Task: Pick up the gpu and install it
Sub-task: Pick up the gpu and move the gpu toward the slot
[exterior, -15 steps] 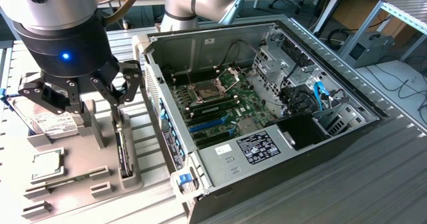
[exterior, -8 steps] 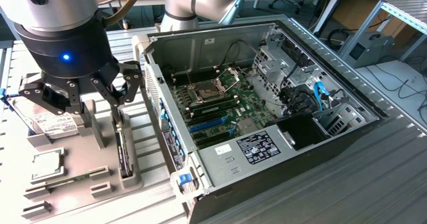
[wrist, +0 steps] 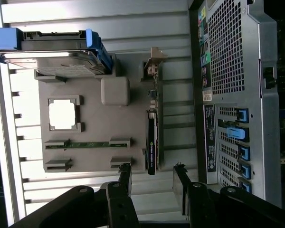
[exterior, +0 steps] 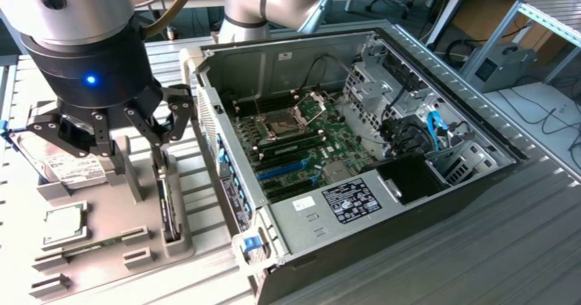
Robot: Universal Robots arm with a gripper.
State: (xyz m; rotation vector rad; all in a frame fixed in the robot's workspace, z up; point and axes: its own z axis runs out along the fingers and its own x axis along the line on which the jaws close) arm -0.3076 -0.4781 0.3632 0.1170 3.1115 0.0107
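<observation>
In the exterior view the tool (exterior: 127, 141) covers the far end of the gpu (exterior: 167, 213) and much of the hard drive (exterior: 68, 165). The print on the drive's label is too small to read, as is the sticker (exterior: 350, 201) inside the case (exterior: 300, 271). The bottom edge cuts off the case and the top edge cuts off the arm (exterior: 254, 5). In the wrist view the gpu (wrist: 152, 142) shows edge-on, its faces hidden. The case (wrist: 228, 71) and hard drive (wrist: 47, 52) run out of frame. The chip (wrist: 61, 114) glares white, markings lost.
</observation>
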